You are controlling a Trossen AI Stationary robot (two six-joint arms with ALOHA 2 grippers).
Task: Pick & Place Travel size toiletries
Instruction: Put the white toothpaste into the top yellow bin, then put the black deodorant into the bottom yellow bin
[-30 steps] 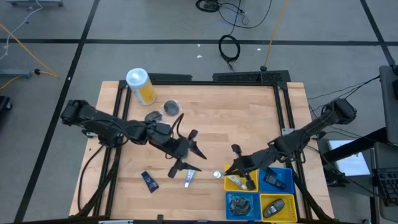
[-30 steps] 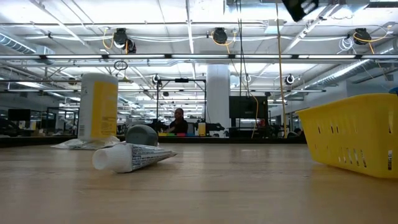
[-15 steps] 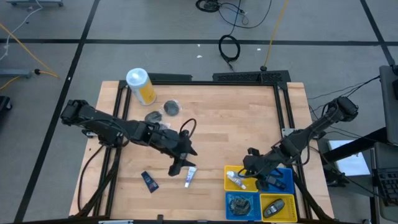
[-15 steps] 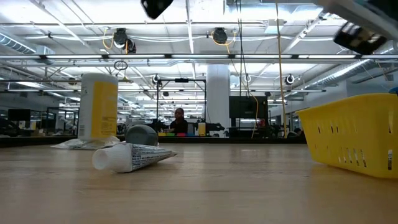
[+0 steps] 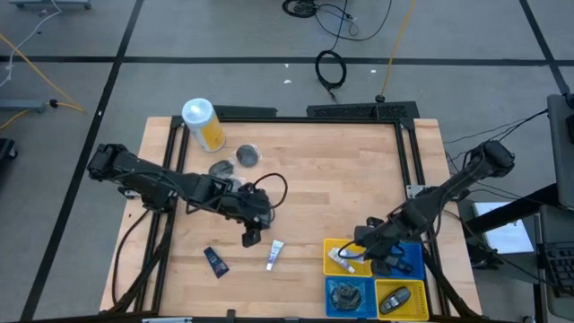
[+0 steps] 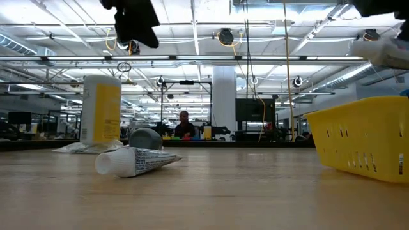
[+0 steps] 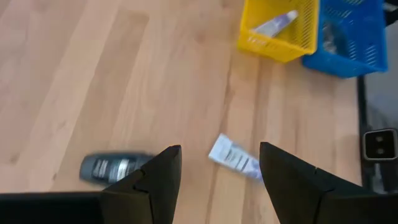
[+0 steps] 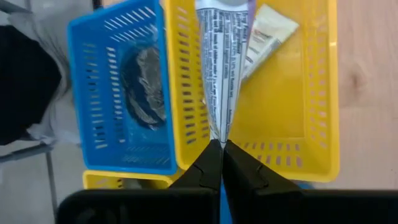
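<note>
My right gripper (image 8: pixel 219 149) is shut on a white tube (image 8: pixel 221 68) above the yellow bin (image 8: pixel 292 124), where another white tube (image 8: pixel 266 32) lies. In the high view this gripper (image 5: pixel 357 255) is over the bin's (image 5: pixel 334 267) near right part of the table. My left gripper (image 7: pixel 219 171) stands open above the table, fingers pointing down at a white tube (image 7: pixel 233 158) and a dark blue tube (image 7: pixel 115 167) that lie flat on the wood. From above, the left gripper (image 5: pixel 251 235) is just beside those tubes (image 5: pixel 273 255) (image 5: pixel 215 261). My right gripper pinches the white tube's flat crimped end (image 8: pixel 219 138) between its two fingertips. The fingers slant down from above, in line with the tube. The tube points away from the fingers toward the bin floor and hangs clear above the bin, as the low view (image 6: pixel 383 52) shows.
A yellow canister (image 5: pixel 204 124) with a white lid stands at the far left; two grey jars (image 5: pixel 247 155) (image 5: pixel 220 168) sit near it. Blue bins (image 5: pixel 401 257) (image 5: pixel 350 297) and a second yellow bin (image 5: pixel 400 299) adjoin the first. Bare wood lies in the middle.
My right gripper has carried the white tube toward the table's right edge, from beside the yellow bin to above it, and has tipped downward while rolling. My left gripper has sunk, rolled and tipped down toward the white tube on the table, its fingers staying open.
</note>
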